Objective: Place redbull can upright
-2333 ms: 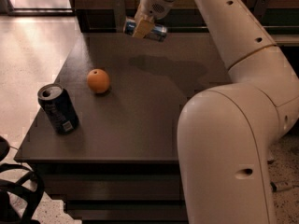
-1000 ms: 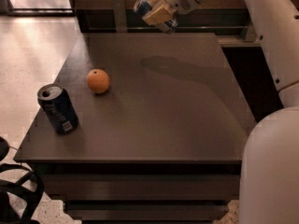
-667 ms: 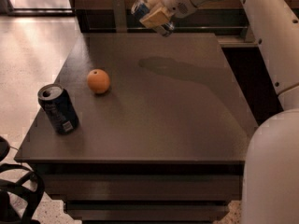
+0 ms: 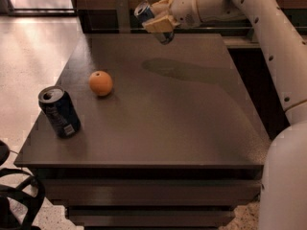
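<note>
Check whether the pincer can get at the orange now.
Probably not: the pincer, up over the far edge of the table, is shut on the redbull can, though nothing blocks the orange.

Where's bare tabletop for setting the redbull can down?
The gripper holds the redbull can tilted above the far edge of the table. Bare: the middle and whole right side, right of the orange. Crowded only at left: the orange and the dark navy can near the left edge.

1. dark brown bench (image 4: 172,123), square top, shelf tiers below its front edge.
2. pale glossy floor (image 4: 33,51) at left, light glare on it.
3. black curved frame (image 4: 14,195) lower left.
4. gripper (image 4: 157,22) above bench's far edge, clamped on redbull can (image 4: 143,9).
</note>
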`<state>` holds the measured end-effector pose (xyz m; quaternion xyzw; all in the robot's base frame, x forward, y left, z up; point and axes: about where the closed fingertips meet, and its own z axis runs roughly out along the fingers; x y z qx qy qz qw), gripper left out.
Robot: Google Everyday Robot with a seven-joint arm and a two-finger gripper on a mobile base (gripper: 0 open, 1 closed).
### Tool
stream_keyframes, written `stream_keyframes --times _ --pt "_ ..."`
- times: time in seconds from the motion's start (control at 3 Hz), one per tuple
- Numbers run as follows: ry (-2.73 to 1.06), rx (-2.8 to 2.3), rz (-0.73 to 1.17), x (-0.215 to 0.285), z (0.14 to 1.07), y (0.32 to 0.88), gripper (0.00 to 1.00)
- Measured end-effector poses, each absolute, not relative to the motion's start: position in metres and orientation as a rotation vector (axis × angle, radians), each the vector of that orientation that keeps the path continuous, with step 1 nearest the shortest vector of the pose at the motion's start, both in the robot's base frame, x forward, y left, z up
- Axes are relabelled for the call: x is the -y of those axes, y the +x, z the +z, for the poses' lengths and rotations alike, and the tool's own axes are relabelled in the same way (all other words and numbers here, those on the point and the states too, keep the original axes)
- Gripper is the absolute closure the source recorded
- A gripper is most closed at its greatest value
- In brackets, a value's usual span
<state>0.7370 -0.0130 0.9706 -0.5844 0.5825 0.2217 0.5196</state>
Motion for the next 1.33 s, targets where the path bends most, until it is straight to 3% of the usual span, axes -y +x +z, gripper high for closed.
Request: stream_keyframes --times 1.33 --pt "-1.104 -1.312 0.658 0.015 0.974 0.696 1.00"
